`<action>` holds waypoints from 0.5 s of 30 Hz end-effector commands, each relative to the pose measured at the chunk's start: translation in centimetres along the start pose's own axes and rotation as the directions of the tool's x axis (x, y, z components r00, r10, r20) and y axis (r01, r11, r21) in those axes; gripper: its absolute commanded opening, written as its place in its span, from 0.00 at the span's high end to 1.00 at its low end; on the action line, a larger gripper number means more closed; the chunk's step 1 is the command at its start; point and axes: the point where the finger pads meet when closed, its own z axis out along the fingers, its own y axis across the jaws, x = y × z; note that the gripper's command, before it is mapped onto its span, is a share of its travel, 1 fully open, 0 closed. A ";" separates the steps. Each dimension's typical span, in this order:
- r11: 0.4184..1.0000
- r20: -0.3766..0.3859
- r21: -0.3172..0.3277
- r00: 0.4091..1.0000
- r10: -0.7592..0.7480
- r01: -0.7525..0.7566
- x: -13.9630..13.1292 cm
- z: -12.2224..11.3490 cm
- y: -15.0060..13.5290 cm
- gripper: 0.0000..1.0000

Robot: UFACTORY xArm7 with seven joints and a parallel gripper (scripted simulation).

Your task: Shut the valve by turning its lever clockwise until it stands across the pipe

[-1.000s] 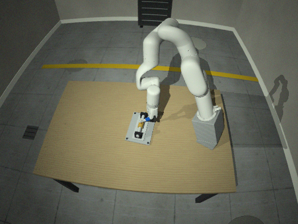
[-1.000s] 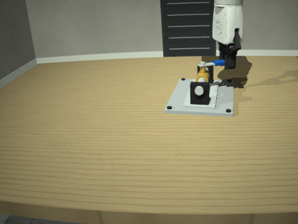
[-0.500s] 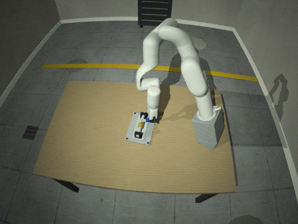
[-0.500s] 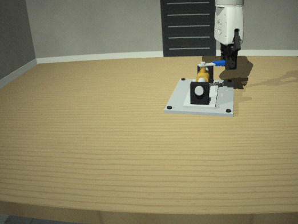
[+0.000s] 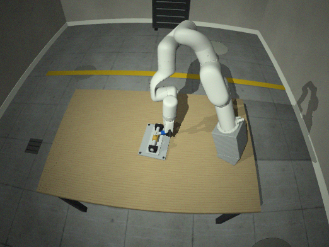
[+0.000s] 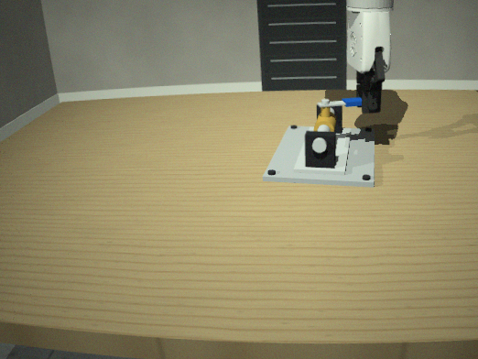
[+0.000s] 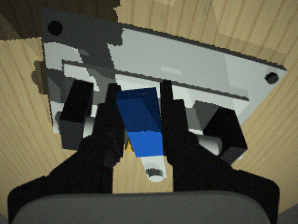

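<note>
Valve (image 6: 324, 123): yellow body on a pale pipe running near to far, carried by two black blocks on a grey base plate (image 6: 284, 169) resting on the table. Lever (image 6: 341, 103): flat, level strip, white at the stem, blue (image 7: 142, 122) toward its tip, extending right, roughly across the pipe.

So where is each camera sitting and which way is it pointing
Top: high above the table, looking down; the whole arm and its base show.
Exterior: low at the table's edge, looking across at the valve; only the wrist and gripper show.
Wrist: on the hand, looking down between the black fingers, shut on the blue lever.
All three share the lever and the grey plate.
</note>
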 end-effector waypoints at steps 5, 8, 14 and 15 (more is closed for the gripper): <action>0.998 -0.001 -0.011 0.998 0.057 -0.057 0.0 -0.1 1.0 1.00; 0.997 -0.001 -0.011 0.997 0.071 -0.071 0.0 -0.1 1.1 1.00; 0.994 -0.001 -0.011 0.994 0.107 -0.107 0.0 -0.1 1.4 1.00; 0.994 -0.001 -0.011 0.994 0.108 -0.108 0.0 -0.1 1.4 1.00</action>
